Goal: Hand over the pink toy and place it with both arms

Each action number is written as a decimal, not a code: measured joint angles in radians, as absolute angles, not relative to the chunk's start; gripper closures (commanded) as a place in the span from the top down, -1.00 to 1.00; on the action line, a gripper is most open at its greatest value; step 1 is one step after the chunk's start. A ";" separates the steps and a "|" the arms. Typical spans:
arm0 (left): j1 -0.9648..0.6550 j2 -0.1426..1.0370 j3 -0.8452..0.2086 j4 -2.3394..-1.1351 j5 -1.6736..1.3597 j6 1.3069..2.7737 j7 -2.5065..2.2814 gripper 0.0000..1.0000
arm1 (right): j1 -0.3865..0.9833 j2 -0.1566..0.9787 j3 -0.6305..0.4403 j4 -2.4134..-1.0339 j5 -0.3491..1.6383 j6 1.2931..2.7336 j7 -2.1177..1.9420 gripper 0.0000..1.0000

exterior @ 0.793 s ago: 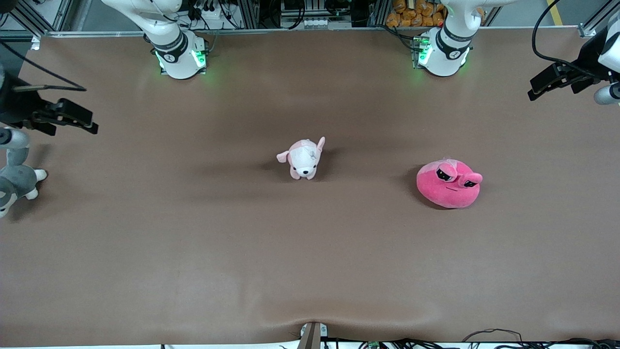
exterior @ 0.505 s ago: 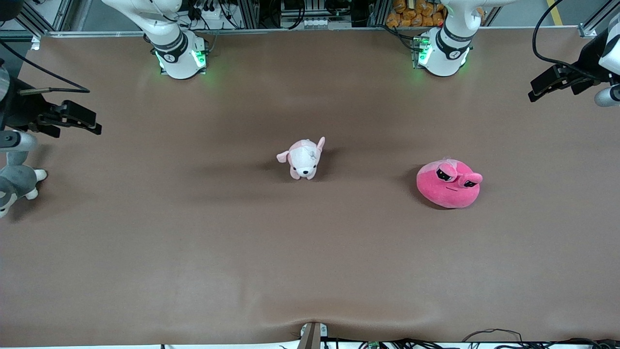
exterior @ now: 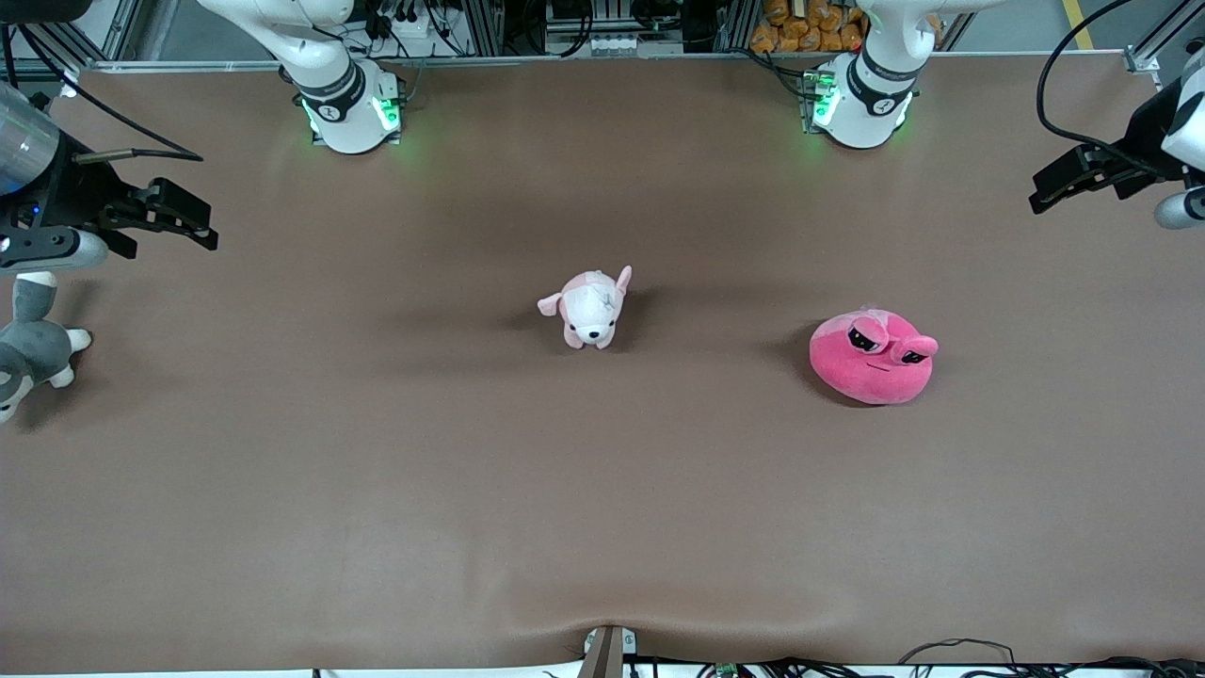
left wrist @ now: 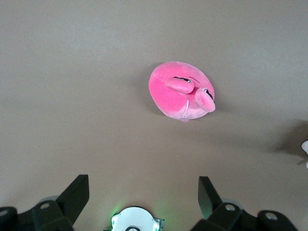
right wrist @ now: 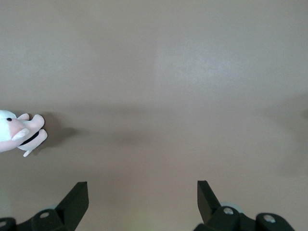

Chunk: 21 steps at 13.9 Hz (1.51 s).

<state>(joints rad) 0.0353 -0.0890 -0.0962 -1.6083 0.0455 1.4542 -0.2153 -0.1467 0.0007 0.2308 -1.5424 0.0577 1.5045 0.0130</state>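
Pink toy (exterior: 874, 358) lies untouched on worktop (exterior: 602, 490), toward left arm's end, midway between long edges. Left gripper (exterior: 1050, 186) held high over that end edge, wide open, empty. Right gripper (exterior: 193, 224) over opposite end edge, spread, empty. Risk: puppy (exterior: 591, 306) mistaken for target; soft plush pinched off-centre, slipping at handover. Grey plush (exterior: 33, 350) cut off at edge.

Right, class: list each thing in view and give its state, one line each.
pink toy: lying free on the table, eyes up.
puppy plush: standing mid-table, untouched.
grey plush: at the right arm's end.
left gripper: jaws open, empty.
right gripper: jaws open, empty.
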 measured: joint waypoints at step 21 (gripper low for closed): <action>0.034 -0.097 -0.121 -1.654 0.046 1.493 -0.215 1.00 | -0.148 0.001 0.225 -1.553 0.057 1.507 0.011 1.00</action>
<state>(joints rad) 0.0339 -0.0972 -0.1207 -1.6541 0.0455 1.4932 -0.2155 -0.1478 0.0007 0.2253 -1.5534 0.0574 1.5074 0.0110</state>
